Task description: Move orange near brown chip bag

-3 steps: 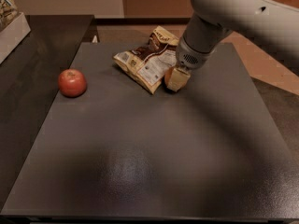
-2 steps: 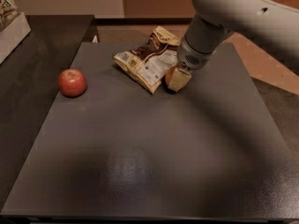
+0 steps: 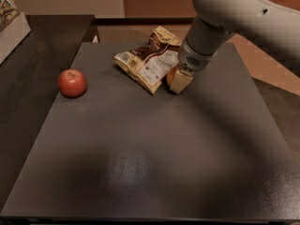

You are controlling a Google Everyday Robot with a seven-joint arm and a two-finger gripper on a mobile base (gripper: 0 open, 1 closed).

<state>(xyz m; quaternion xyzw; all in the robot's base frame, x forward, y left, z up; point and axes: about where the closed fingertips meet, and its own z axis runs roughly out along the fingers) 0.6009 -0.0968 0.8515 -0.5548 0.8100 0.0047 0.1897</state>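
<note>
The orange (image 3: 170, 76) shows only as a small sliver, down at the table surface against the right edge of the brown chip bag (image 3: 149, 60). The bag is wrinkled, cream and dark brown with a white label, and lies at the back middle of the dark table (image 3: 154, 149). My gripper (image 3: 178, 81) reaches down from the upper right and sits right at the orange, covering most of it. It is just beside the bag's right edge.
A red apple (image 3: 72, 83) sits on the left side of the table, well apart from the bag. A white box (image 3: 11, 32) stands on the darker counter at the far left. My arm (image 3: 234, 18) spans the upper right.
Almost nothing has moved. My gripper stays at the orange beside the bag; the apple and the bag are in the same places.
</note>
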